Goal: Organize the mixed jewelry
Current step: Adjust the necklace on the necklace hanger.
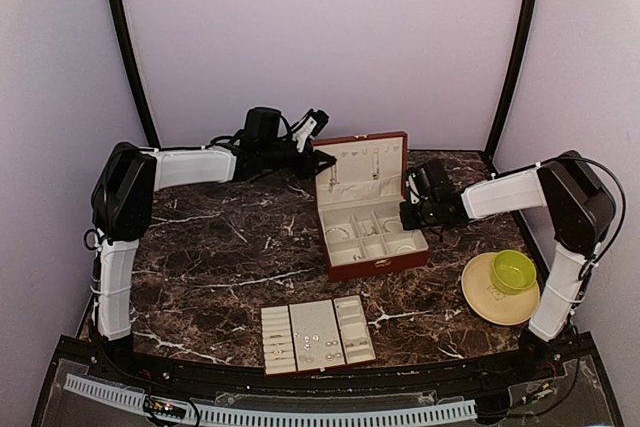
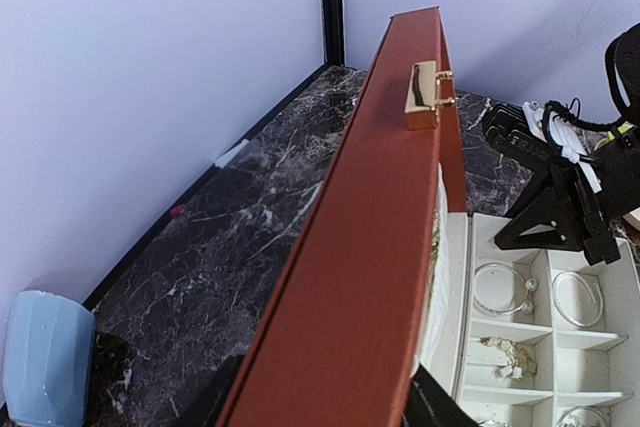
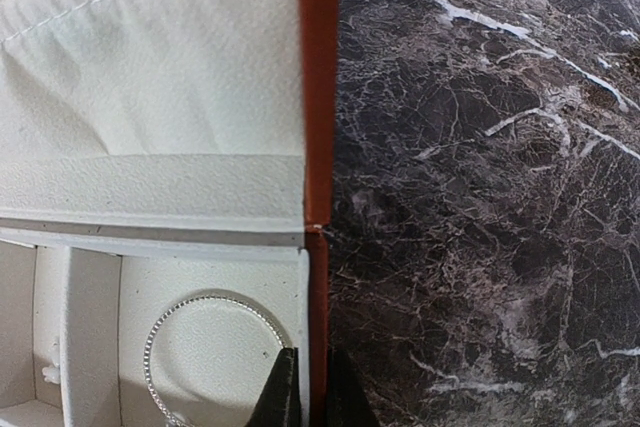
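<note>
The mixed jewelry (image 1: 316, 345) is several tiny shiny pieces on the cream-lined tray (image 1: 275, 339) at the front of the table. The red-brown box (image 1: 378, 265) stands open at the centre, with its lid (image 2: 370, 247) upright. Silver bangles (image 2: 503, 290) lie in its compartments, and one also shows in the right wrist view (image 3: 200, 332). My left gripper (image 1: 322, 160) is at the lid's left end, and its fingers (image 2: 432, 405) hold the lid's thickness between them. My right gripper (image 3: 312, 387) pinches the box's right wall (image 3: 318, 277).
A yellow plate (image 1: 485, 297) with a green bowl (image 1: 513, 271) stands at the right, near the right arm's base. Lilac walls close in the back and both sides. Dark marble table (image 1: 220, 257) lies left of the box.
</note>
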Robot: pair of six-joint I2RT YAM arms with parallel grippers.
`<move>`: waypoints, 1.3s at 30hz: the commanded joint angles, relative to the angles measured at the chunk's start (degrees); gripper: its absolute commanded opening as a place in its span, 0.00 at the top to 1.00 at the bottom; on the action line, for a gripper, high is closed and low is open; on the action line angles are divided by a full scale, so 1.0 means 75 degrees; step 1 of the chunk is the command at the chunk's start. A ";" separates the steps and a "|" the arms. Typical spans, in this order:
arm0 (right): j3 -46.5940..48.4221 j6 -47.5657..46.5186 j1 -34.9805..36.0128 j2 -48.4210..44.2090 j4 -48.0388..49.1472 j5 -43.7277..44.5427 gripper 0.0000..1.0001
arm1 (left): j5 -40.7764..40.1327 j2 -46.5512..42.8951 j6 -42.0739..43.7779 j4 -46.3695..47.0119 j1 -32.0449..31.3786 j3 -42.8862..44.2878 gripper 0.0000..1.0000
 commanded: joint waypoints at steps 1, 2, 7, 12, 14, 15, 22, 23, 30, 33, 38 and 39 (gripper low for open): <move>0.0136 0.0086 0.0219 0.0073 0.0207 -0.0424 0.98 | 0.0237 -0.0049 -0.0207 0.0372 0.0006 0.0305 0.53; 0.0127 0.0087 0.0228 0.0071 0.0206 -0.0428 0.98 | 0.0315 -0.0049 -0.0233 0.0381 0.0005 0.0317 0.54; 0.0127 0.0085 0.0230 0.0071 0.0186 -0.0401 0.98 | 0.0600 -0.0027 -0.0412 0.0464 0.0022 0.0324 0.65; 0.0103 0.0082 0.0242 0.0069 0.0171 -0.0377 0.98 | 0.0925 -0.0008 -0.0644 0.0529 0.0093 0.0307 0.72; 0.0098 0.0080 0.0251 0.0077 0.0171 -0.0374 0.99 | 0.1009 -0.0003 -0.0770 0.0583 0.0118 0.0302 0.75; 0.0097 0.0078 0.0254 0.0072 0.0171 -0.0371 0.99 | 0.1033 0.0004 -0.0807 0.0618 0.0120 0.0301 0.75; 0.0112 0.0080 0.0272 0.0017 0.0150 -0.0343 0.99 | 0.1050 0.0106 -0.1090 0.0617 0.0182 0.0294 0.82; 0.0105 0.0086 0.0277 0.0003 0.0148 -0.0333 0.99 | 0.1047 0.0116 -0.1123 0.0600 0.0198 0.0292 0.82; 0.0040 0.0277 0.0271 -0.0366 0.0125 -0.0199 0.78 | 0.1023 0.0136 -0.1160 0.0453 0.0298 0.0289 0.64; 0.0033 0.0313 0.0266 -0.0638 0.0039 -0.0071 0.65 | 0.1023 0.0127 -0.1188 0.0385 0.0329 0.0306 0.48; 0.0024 0.0332 0.0272 -0.0963 -0.0214 0.0165 0.53 | 0.0967 0.0075 -0.1198 0.0291 0.0344 0.0354 0.33; 0.0022 0.0332 0.0269 -0.1046 -0.0251 0.0206 0.51 | 0.0934 0.0017 -0.1191 0.0283 0.0350 0.0333 0.32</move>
